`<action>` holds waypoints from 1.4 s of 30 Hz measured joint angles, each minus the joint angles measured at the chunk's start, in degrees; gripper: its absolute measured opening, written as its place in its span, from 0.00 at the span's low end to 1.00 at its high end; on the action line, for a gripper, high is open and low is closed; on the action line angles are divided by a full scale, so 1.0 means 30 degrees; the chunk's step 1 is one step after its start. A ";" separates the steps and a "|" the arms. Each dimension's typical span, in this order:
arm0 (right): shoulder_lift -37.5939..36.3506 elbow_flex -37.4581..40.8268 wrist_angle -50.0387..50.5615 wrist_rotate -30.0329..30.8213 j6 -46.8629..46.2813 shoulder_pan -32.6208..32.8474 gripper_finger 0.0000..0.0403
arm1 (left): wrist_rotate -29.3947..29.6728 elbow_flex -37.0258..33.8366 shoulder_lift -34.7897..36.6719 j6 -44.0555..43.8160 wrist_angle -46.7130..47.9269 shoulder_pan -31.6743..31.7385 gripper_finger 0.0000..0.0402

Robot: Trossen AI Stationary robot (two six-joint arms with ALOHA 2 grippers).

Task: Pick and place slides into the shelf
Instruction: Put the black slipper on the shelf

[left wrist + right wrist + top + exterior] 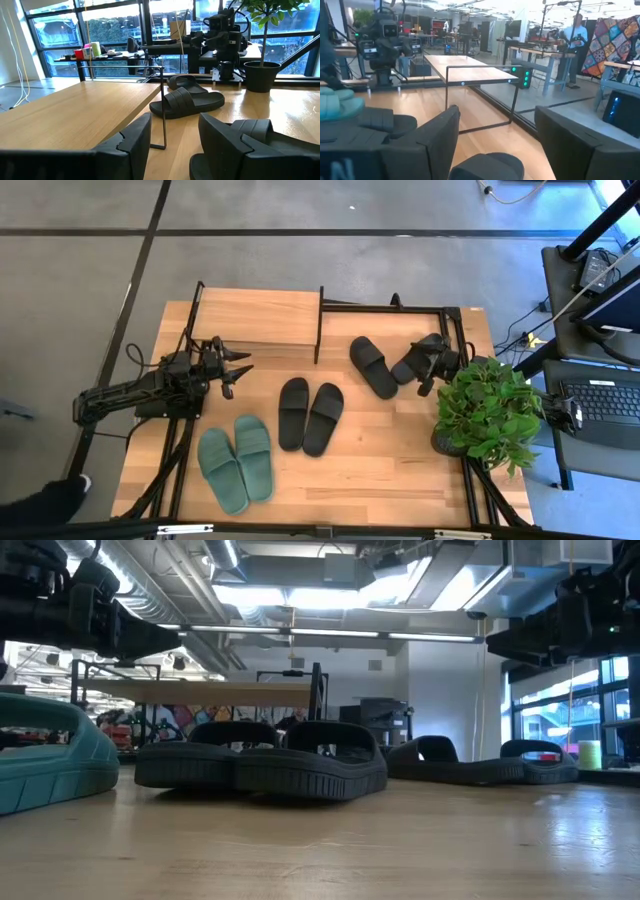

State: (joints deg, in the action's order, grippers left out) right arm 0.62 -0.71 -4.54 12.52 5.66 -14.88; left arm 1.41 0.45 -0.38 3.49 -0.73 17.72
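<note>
The shelf (258,315) stands at the table's far left with its wood top board bare. Two green slides (236,463) lie side by side at the near left. Two black slides (308,416) lie in the middle, and a third black slide (373,366) lies far right of centre. A fourth black slide (408,368) lies under my right gripper (422,366). That gripper is open, with its fingers standing over either side of this slide (490,167). My left gripper (240,373) is open and empty beside the shelf's near left corner.
A potted leafy plant (488,408) stands at the table's right edge, close to my right arm. Black frame rails (462,330) run along the far right. Bare tabletop (380,470) lies near right of the slides. A person (576,30) stands in the room beyond.
</note>
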 joint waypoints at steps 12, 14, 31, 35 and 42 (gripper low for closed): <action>0.0000 0.0000 0.0504 -0.0008 0.0822 -0.0002 0.64 | 0.0000 -0.0002 0.0000 0.0000 -0.0002 0.0000 0.39; 0.0000 0.0000 0.0733 -0.0016 0.0857 0.0001 0.64 | 0.0000 -0.0007 0.0000 0.0000 -0.0007 0.0000 0.39; 0.0000 0.0000 0.0697 -0.0023 0.0784 -0.0007 0.64 | 0.0064 -0.0007 -0.0003 0.0000 -0.0029 0.0000 0.39; 0.0000 0.0000 0.0693 -0.0023 0.0805 -0.0006 0.64 | 0.0066 -0.0007 -0.0007 0.0000 -0.0029 0.0000 0.39; 0.0000 0.0000 0.0685 -0.0009 0.1221 -0.0001 0.64 | 0.0274 -0.0004 -0.0003 -0.0478 -0.0061 -0.0007 0.39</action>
State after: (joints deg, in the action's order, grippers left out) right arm 0.62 -0.71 -2.48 12.49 9.32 -14.88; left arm 2.23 0.44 -0.39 2.05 -0.92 17.69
